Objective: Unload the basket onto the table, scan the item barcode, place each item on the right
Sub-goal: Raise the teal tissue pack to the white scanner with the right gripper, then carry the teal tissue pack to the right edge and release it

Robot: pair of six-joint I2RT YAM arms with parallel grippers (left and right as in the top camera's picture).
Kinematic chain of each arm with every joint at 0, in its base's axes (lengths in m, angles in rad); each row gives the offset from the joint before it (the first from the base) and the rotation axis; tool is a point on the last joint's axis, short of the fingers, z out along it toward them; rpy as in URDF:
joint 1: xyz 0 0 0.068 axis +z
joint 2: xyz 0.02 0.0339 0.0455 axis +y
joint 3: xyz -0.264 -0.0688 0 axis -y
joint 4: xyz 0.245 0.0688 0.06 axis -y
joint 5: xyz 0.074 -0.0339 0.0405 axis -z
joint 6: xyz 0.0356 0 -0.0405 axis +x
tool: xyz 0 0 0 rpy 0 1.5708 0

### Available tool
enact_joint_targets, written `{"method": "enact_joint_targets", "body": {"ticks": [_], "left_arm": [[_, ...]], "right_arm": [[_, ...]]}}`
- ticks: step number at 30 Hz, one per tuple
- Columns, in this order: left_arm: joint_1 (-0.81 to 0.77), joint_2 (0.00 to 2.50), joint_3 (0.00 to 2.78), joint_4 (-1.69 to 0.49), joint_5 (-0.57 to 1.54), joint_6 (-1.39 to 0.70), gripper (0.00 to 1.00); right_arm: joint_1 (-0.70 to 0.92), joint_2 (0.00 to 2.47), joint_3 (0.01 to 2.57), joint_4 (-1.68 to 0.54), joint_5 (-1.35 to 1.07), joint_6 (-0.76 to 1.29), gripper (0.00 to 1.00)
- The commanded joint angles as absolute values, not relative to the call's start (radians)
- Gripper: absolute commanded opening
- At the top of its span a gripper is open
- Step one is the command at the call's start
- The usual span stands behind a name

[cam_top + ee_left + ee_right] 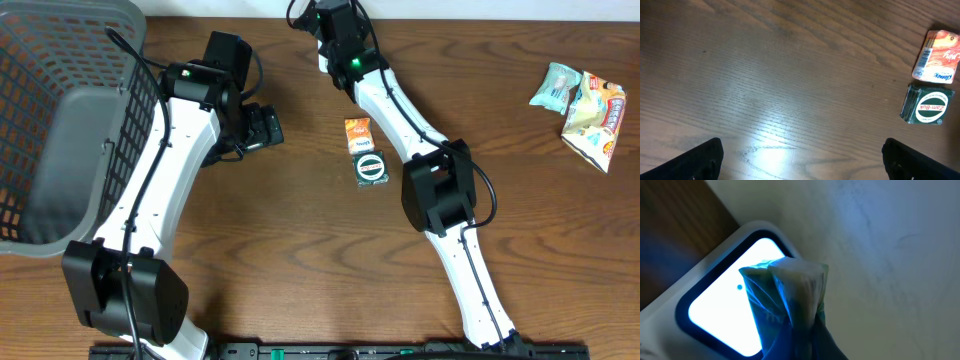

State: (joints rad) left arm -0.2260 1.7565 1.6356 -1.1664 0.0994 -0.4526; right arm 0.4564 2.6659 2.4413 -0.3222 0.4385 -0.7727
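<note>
In the right wrist view, the item, a soft pale packet tinted blue-green, is pinched by its lower end in my right gripper, which is shut on it. It hangs right in front of the scanner's glowing white window. Seen from overhead, the right gripper is at the table's far edge, and the arm hides both the item and the scanner. My left gripper stands wide open over bare wood with nothing between its fingers. From overhead the left gripper is left of centre.
An orange packet and a green Zam-Buk tin lie mid-table, just right of the left gripper. Two snack packets lie at the far right. A grey mesh basket fills the left side.
</note>
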Motion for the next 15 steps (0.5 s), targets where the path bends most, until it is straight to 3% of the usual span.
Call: {"method": "enact_joint_targets", "body": {"ticks": [1, 15], "left_arm": [[-0.224, 1.76, 1.631, -1.169, 0.097, -0.465, 1.0], [-0.224, 1.76, 1.631, -1.169, 0.097, -0.465, 1.0]], "right_arm": [[0.456, 2.657, 2.458, -0.316, 0.442, -0.79, 0.01], [0.421, 2.426, 2.458, -0.477, 0.446, -0.549, 0.01]]}}
